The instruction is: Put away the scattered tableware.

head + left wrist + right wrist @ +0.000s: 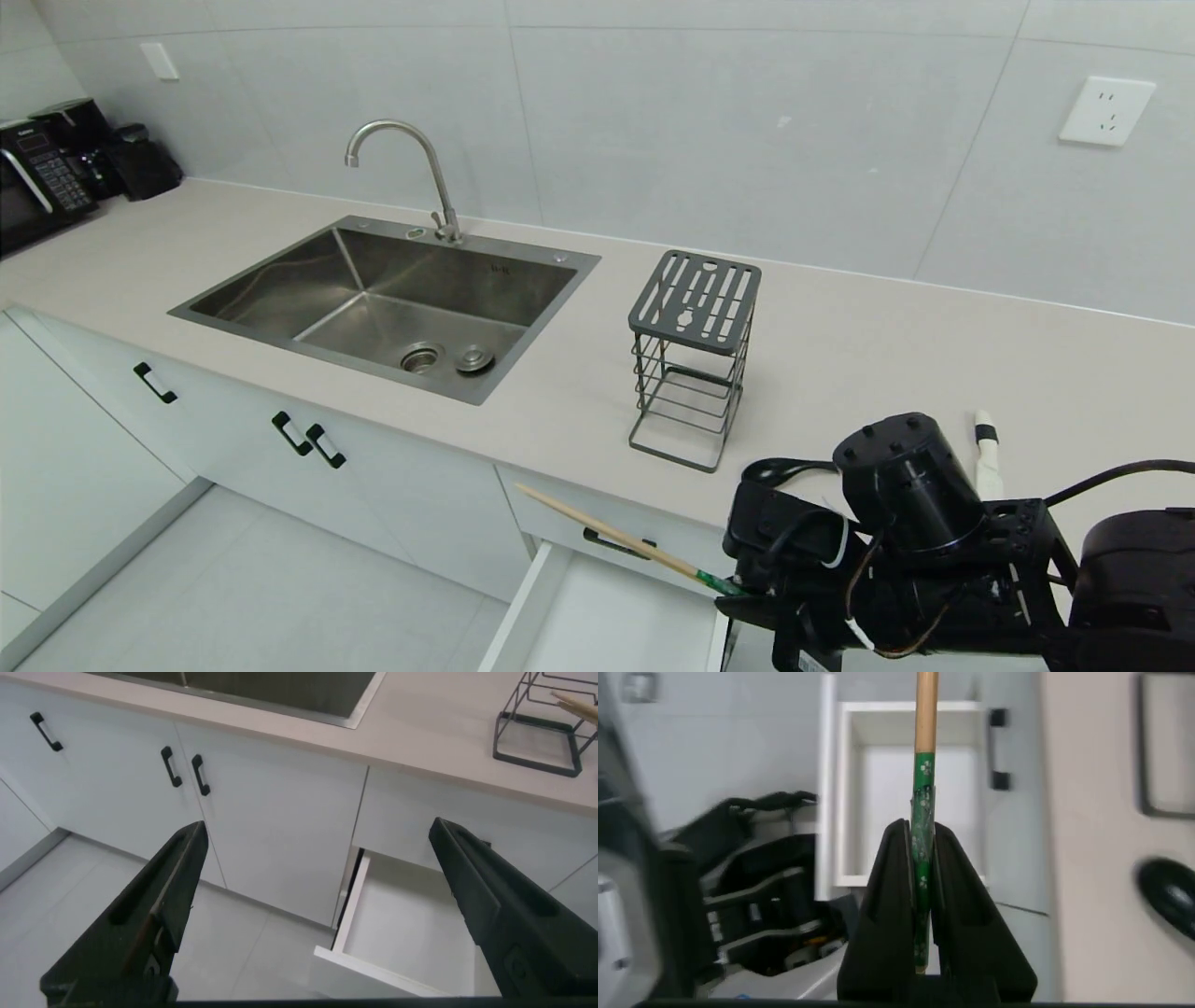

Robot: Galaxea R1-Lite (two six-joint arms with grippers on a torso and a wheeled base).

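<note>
Head view, lower right of the frame: your right gripper (747, 597), jaws closed tight on the green-patterned end of a slim wooden chopstick (607, 534). The chopstick slants up and left from the jaws. Its shaft is above the open white drawer (597, 625) at lower centre, and its bare tip is near the front edge of the pale stone countertop (840, 355).

Right wrist view: the same right gripper (922, 835), with the chopstick (925, 719) pinched between both fingers and running out over the drawer (915, 784).

Left wrist view: your left gripper (318, 831), jaws spread wide with nothing between them. The drawer (402, 924) and white cabinet doors with black handles (182, 765) lie beyond.

Further items, head view:
- Dark grey wire rack with a slotted top (695, 359), upright on the countertop at centre frame, right of the sink.
- White utensil with a black band (986, 448), lying on the countertop at right, just behind the right arm.
- Stainless steel sink (373, 308) with a curved tap (411, 154), upper left of centre.
- Black appliances (56, 163), far upper left.
- White wall socket (1107, 110), upper right.
</note>
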